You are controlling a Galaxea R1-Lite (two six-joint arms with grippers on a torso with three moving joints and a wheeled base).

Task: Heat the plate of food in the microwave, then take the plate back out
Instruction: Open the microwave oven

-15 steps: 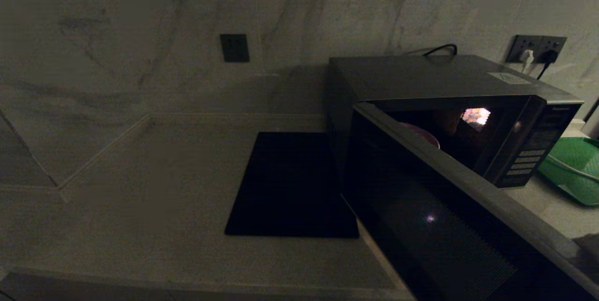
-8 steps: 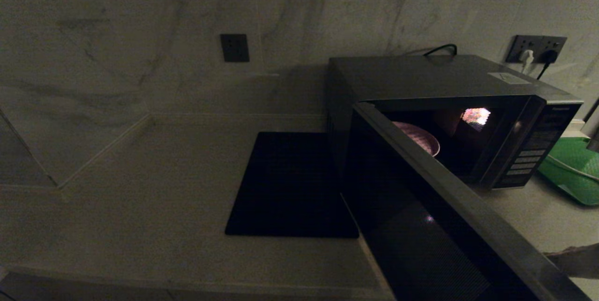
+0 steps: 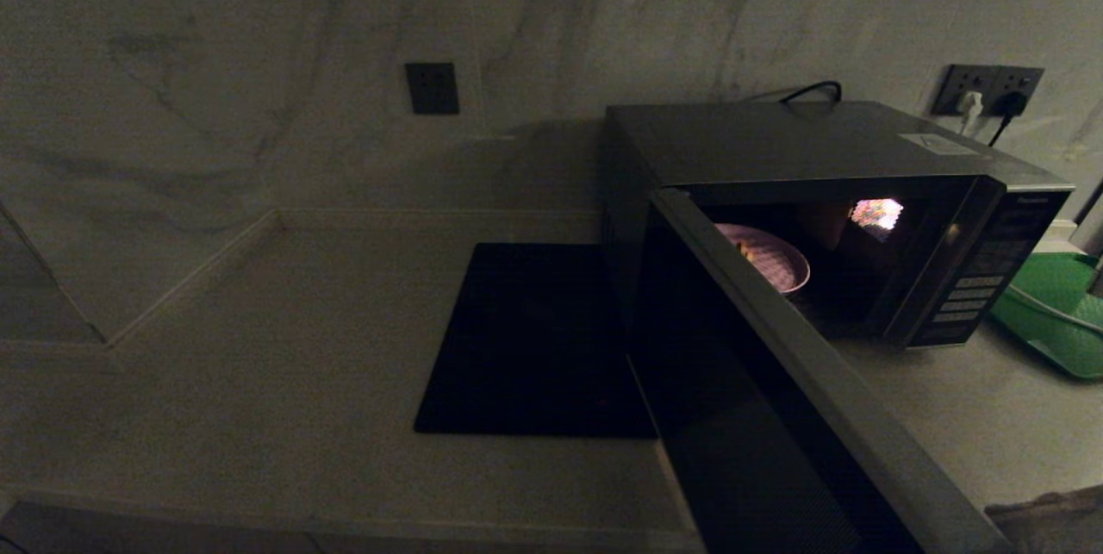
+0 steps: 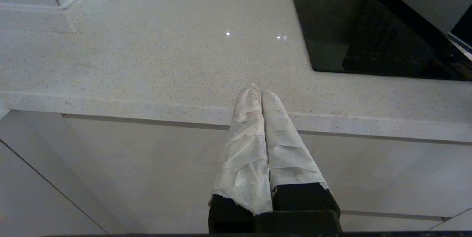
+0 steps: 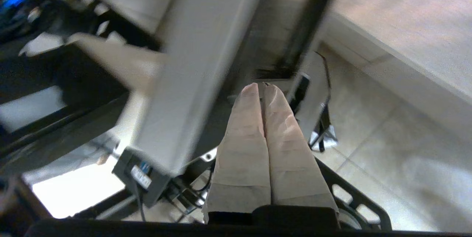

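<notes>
We see the microwave (image 3: 827, 218) on the counter (image 3: 258, 347) with its door (image 3: 775, 399) swung out toward us. A second ago the door hid most of the inside. Now it has swung wider, and more of the lit space inside shows.

The plate of food (image 3: 769, 261) sits inside the microwave, on the left part of the floor of the oven. It is a light purple plate, and now we can see a few orange fries on it. Before, only a thin edge of the plate peeked over the door.

Our right gripper (image 5: 262, 91) has its two wrapped fingers pressed tight together, holding nothing. It sits low, beside the outer end of the open door, off the edge of the counter. In the head view only a dim bit of it shows in the bottom right corner.

Our left gripper (image 4: 257, 91) is parked at the front edge of the counter, well away from the microwave. Its fingers are pressed together too, with nothing in them.

We think the door is now open far enough. Next we likely have to reach in and take the plate out. The black mat (image 3: 539, 339) just left of the microwave looks like a good spot for it.
</notes>
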